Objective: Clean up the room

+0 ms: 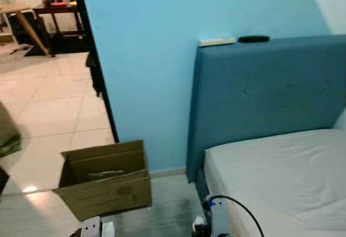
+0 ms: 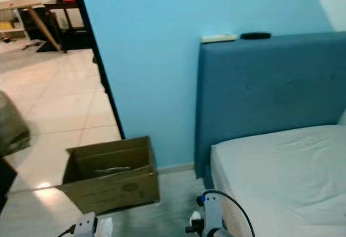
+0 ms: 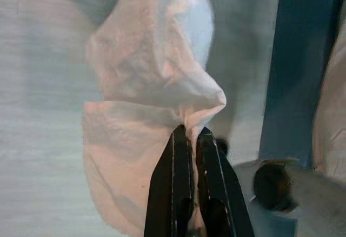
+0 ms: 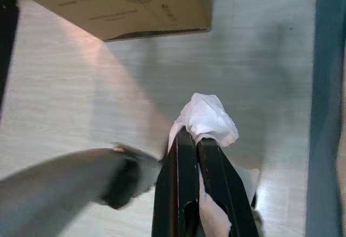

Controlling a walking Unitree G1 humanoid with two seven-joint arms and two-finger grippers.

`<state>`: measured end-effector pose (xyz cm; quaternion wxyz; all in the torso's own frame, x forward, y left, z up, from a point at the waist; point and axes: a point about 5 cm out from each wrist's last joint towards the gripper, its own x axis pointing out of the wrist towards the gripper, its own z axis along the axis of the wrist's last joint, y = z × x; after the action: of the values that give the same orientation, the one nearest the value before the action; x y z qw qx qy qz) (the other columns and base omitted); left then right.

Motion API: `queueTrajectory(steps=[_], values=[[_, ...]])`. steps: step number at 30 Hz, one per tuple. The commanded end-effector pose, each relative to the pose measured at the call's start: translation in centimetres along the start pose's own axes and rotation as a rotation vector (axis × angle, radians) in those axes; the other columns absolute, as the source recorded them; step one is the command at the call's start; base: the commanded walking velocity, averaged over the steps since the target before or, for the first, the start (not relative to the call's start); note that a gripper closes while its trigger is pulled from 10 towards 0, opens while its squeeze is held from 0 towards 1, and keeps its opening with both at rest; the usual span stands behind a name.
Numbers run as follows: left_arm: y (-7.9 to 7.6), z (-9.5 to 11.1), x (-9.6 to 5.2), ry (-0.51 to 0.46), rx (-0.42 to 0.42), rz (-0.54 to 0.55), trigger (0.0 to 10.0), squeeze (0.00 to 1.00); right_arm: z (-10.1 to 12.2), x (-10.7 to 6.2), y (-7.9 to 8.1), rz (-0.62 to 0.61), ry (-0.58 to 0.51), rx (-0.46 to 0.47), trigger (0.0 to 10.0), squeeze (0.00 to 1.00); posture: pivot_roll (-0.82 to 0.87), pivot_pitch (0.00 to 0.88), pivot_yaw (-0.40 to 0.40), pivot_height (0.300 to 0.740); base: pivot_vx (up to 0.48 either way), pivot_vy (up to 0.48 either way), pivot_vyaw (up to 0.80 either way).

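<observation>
Left end effector (image 3: 189,131) pinches a white tissue (image 3: 146,86); right end effector (image 4: 189,137) clamps a tissue (image 4: 208,118); box (image 1: 105,177) beside bed (image 1: 281,172).

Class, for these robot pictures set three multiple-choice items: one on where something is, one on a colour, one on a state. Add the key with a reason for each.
1. Where does the cardboard box stand?
A. on the bed
B. on the floor by the blue wall
C. on the headboard

2. What colour is the headboard?
A. blue
B. red
C. yellow

3. What is the left gripper doing?
A. hanging open
B. gripping the box
C. shut on a white crumpled tissue

Key:
1 B, the box sits on the floor at the foot of the blue wall, left of the bed.
2 A, its padding is dark blue.
3 C, the left wrist view shows the fingers pinched together on the tissue.
</observation>
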<state>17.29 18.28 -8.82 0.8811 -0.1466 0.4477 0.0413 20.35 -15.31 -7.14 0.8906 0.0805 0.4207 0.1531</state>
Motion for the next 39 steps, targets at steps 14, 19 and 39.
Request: queueTrajectory(steps=[14, 19, 39], values=[[0.3, 0.3, 0.0, -0.006, -0.015, 0.02, 10.0, 0.0, -0.2, 0.2, 0.4, 0.003, 0.007, -0.007, 10.0, 0.0, -0.02, 0.0, -0.024, 0.74, 0.0, 0.0, 0.73], [0.1, 0.7, 0.1, -0.023, -0.02, 0.01, 10.0, 0.0, -0.5, 0.0, 0.2, -0.004, 0.018, -0.008, 10.0, 0.0, -0.02, 0.0, -0.022, 0.74, 0.0, 0.0, 0.73], [-2.3, 6.1, 0.9, -0.201, -0.001, -0.081, 10.0, 0.0, 3.2, 1.1, 1.5, 0.023, -0.068, -0.109, 10.0, 0.0, -0.02, 0.0, -0.027, 0.74, 0.054, 0.0, 0.56]])
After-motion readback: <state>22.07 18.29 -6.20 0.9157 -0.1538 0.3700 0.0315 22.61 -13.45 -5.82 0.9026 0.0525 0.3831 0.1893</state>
